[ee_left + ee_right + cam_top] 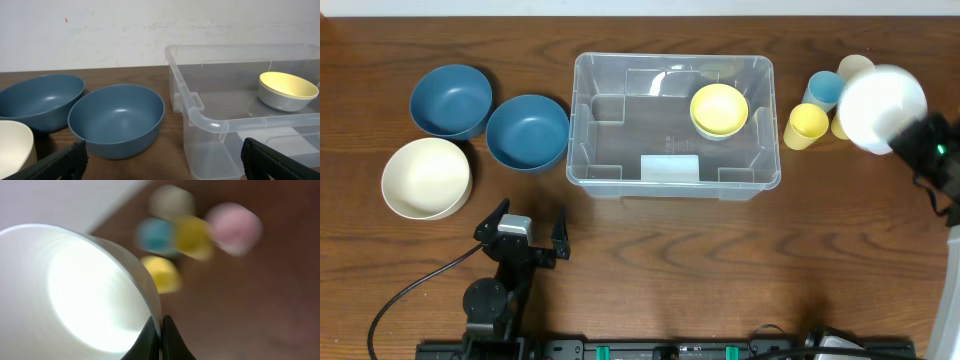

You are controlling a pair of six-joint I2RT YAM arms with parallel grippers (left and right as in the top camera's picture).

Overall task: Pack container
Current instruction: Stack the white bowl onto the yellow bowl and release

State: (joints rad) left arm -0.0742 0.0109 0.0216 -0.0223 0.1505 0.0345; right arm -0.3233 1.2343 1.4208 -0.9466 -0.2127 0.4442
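Overhead, the container (pixel 620 150) sits at the middle of the table toward the far edge, upright and open, with its whitish label (pixel 669 168) against the near wall. Inside it, in the far right part, rest 2 nested bowls, a pale yellow one inside a grey-white one.

Left of the container stand 3 more bowls. 1 blue bowl (pixel 527 131) is just beside the container's left wall, a 2nd blue bowl (pixel 451 100) lies further left, and a cream bowl (pixel 426 177) sits nearer the front, close to both.

The left gripper (pixel 531 212) hovers low near the front edge, ahead of the blue bowls and the container's near left corner. Its jaws are spread wide with nothing between them; in the left wrist view its dark fingers (pixel 65 162) appear only at the bottom corners.

Right of the container is a cluster of cups: a blue cup (pixel 823 90), 2 yellow cups, a cream cup and a pink cup. The right gripper (pixel 160 332) holds a white bowl (pixel 881 108) above this cluster, partly covering it. In the right wrist view the 2 fingertips are pinched almost together on the bowl's rim, 1 inside and 1 outside. The cups behind are blurred there, among them a pink one (pixel 233 227).
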